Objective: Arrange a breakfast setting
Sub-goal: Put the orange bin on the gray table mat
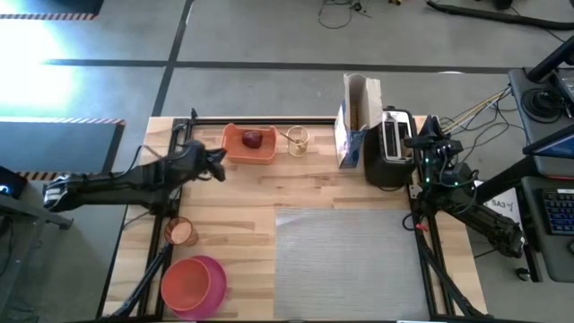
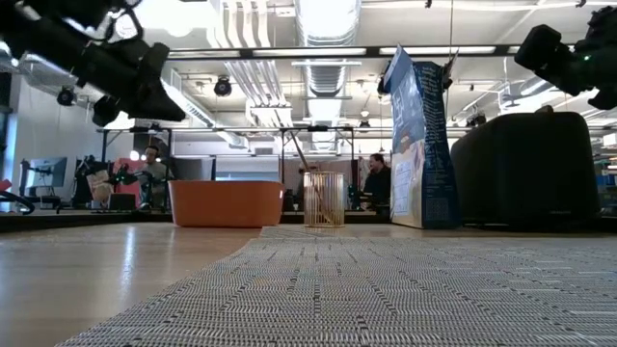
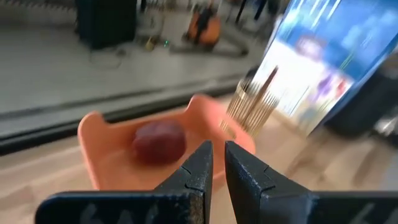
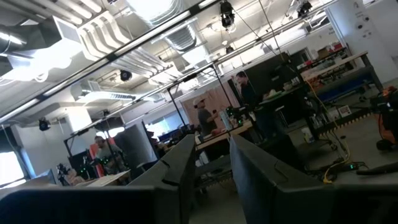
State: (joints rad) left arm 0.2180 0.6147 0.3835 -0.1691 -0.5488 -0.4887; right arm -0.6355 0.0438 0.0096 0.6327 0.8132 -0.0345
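The left tool (image 1: 218, 163) hangs above the desk (image 1: 251, 197) just beside the orange rectangular tray (image 1: 248, 144), its fingers (image 3: 199, 171) drawn close with only a thin slit between them and nothing pinched. Straight ahead of this tool, the red apple (image 1: 255, 138) lies inside the tray. Past the tray, further from the tool, stands a tan mesh cup (image 1: 297, 140) with a thin stick leaning in it. Behind the left tool, toward the near edge of the desk, sits the small orange cup (image 1: 182, 231), and beyond that the smaller orange bowl (image 1: 186, 283) rests on the round pink plate (image 1: 213, 274).

The right tool (image 1: 421, 144) hovers high beside the black-and-silver toaster (image 1: 393, 146), aimed out into the room; its fingers (image 4: 180, 168) stand a narrow gap apart and hold nothing. On the toaster's other side from this tool stands a tall blue-and-white carton (image 1: 357, 121). The grey woven rectangular placemat (image 1: 345, 260) lies flat and bare on the desk, below and in front of the right tool, well apart from the left one.
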